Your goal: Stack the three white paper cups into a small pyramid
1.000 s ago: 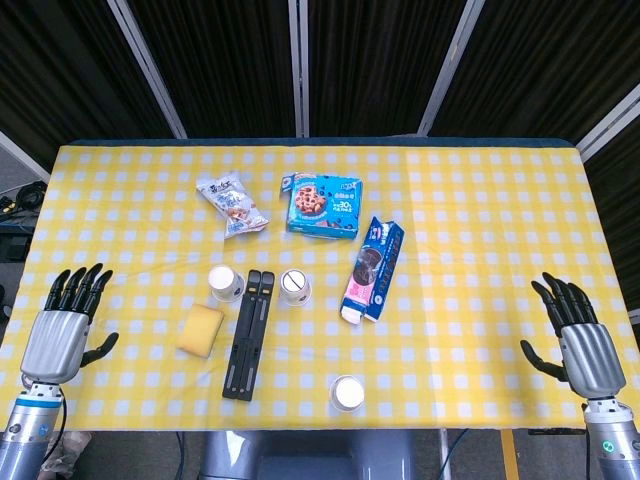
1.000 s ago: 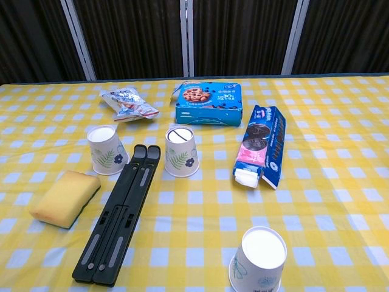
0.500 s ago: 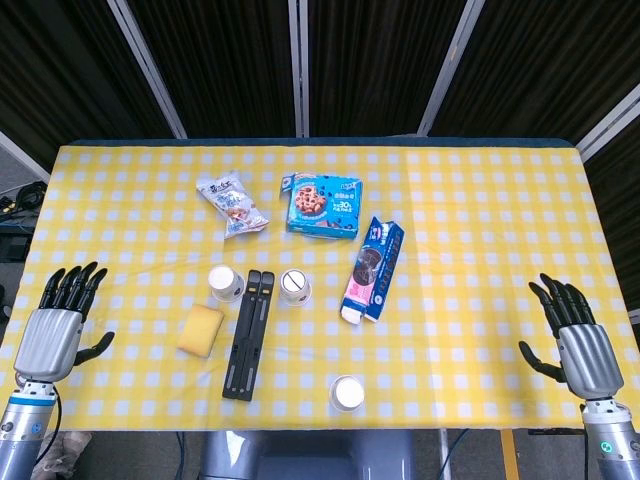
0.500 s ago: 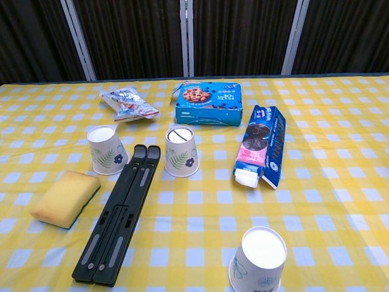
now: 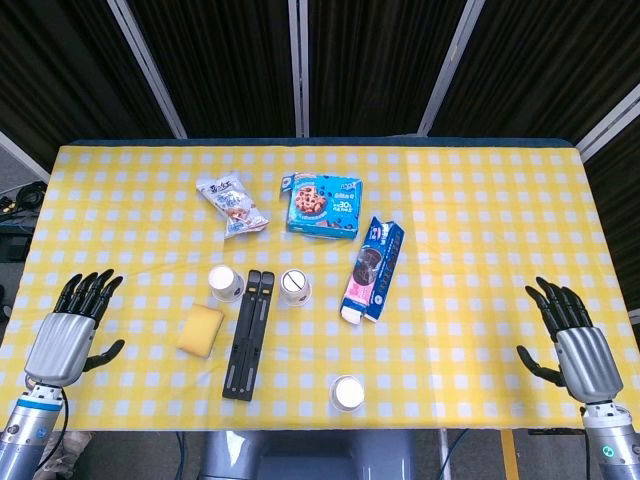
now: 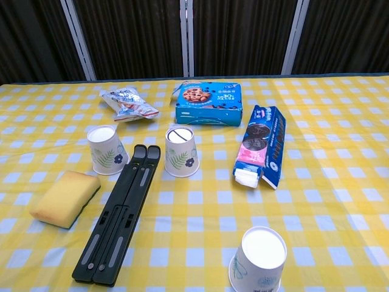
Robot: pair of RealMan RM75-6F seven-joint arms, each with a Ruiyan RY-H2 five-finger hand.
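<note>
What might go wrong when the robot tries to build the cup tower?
The black folded stand lies between the two far cups, so the base may not sit together. The near cup stands at the table's edge and might get knocked off. The cookie pack lies beside the middle, easy to bump.

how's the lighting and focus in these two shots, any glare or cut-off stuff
Head view: even, soft light, sharp throughout, faint shadows, no glare on the yellow checked tablecloth. Chest view: equally sharp, but the nearest white paper cup is cropped by the bottom edge; dark curtains behind lose detail.
</note>
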